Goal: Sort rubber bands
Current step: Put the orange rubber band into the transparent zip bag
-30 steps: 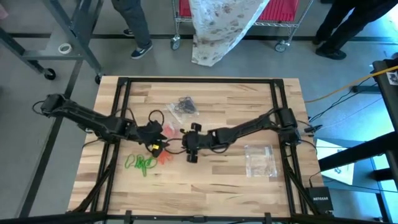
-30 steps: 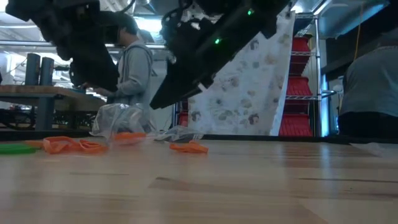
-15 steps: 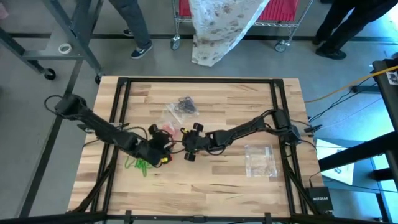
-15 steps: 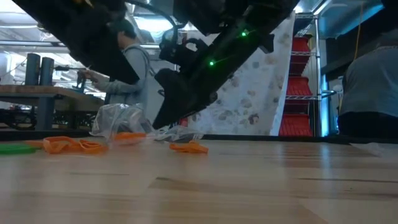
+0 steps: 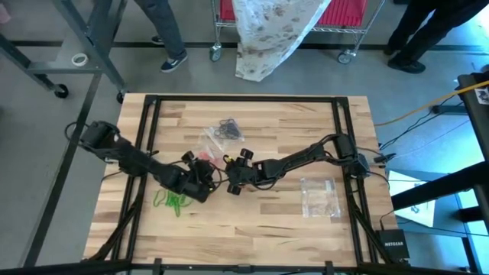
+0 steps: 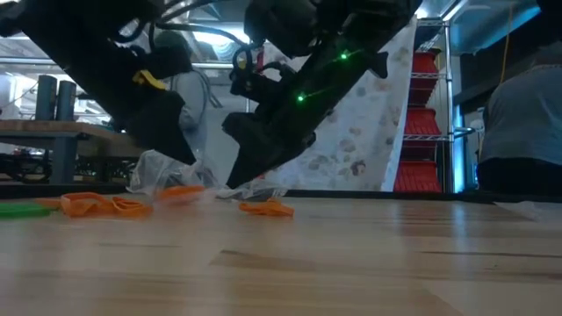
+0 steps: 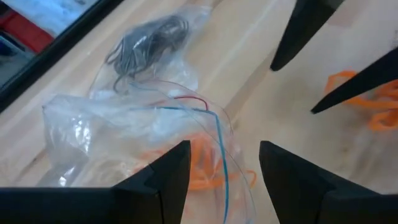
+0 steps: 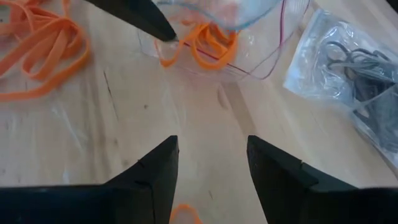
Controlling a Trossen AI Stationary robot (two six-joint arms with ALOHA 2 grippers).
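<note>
The left gripper (image 5: 205, 174) had swung in beside the right gripper (image 5: 229, 177); both gaped empty; the orange bands (image 7: 205, 168) blurred inside the bag (image 7: 118, 134).

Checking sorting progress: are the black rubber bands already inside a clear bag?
Yes, the right wrist view shows the black rubber bands enclosed in a clear bag on the table.

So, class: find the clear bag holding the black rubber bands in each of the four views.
High view: bag of black bands lies near the table's far middle.
Low view: cannot pick it out; the arms hide that area.
Left wrist view: at the top, beyond a crumpled bag.
Right wrist view: at the right edge.
Shared landmark: the bag with orange bands, next to it.
</note>
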